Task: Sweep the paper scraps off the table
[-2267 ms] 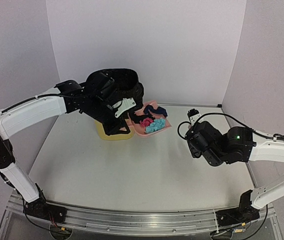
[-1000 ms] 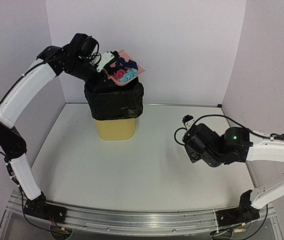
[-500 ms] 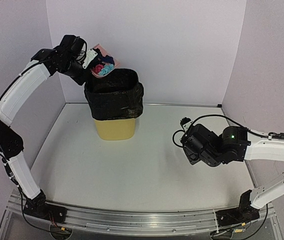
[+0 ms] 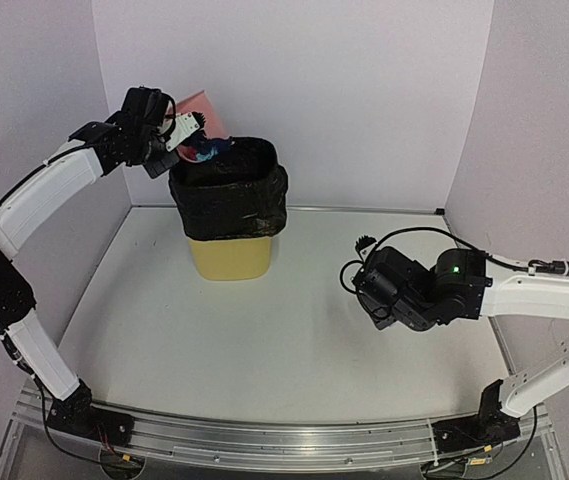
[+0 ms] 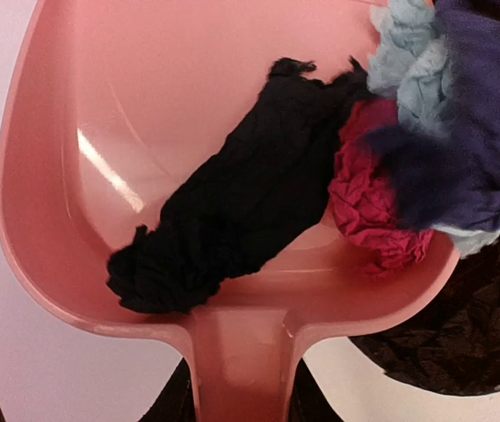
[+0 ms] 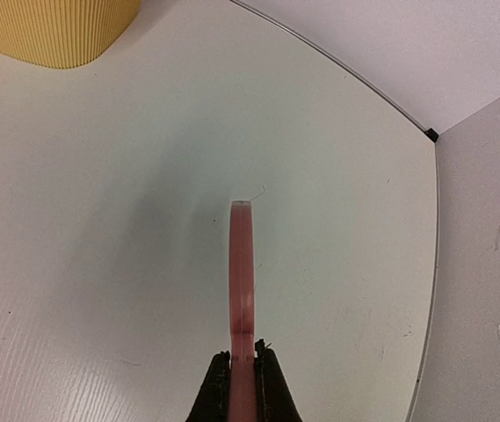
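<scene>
The left gripper (image 4: 175, 133) is clamping the handle of the pink dustpan (image 5: 144, 88) and holding it raised at the far left, tilted over the mouth of the bin. The right gripper (image 6: 242, 362) is hanging low over the right side of the table, its jaws pinching the near end of a narrow pink handle (image 6: 242, 264) that is showing edge-on and pointing away from the wrist; what sits at its far end cannot be told.

The white table (image 4: 294, 340) is lying under both arms. The yellow bin (image 4: 229, 258) is standing on its far left part, near the back wall, and a black bag liner (image 4: 229, 200) is folding down over its rim.

The dustpan is leaning with its open lip toward the liner. The paper scraps are all sitting in the pan. A long black wad (image 5: 241, 220) is lying across its middle. A navy wad (image 5: 478, 132) and a light blue wad (image 5: 408, 61) are crowding the lip and overhanging it above the liner. A red wad (image 5: 368, 202) is pressing against them, just beside the black one.
</scene>
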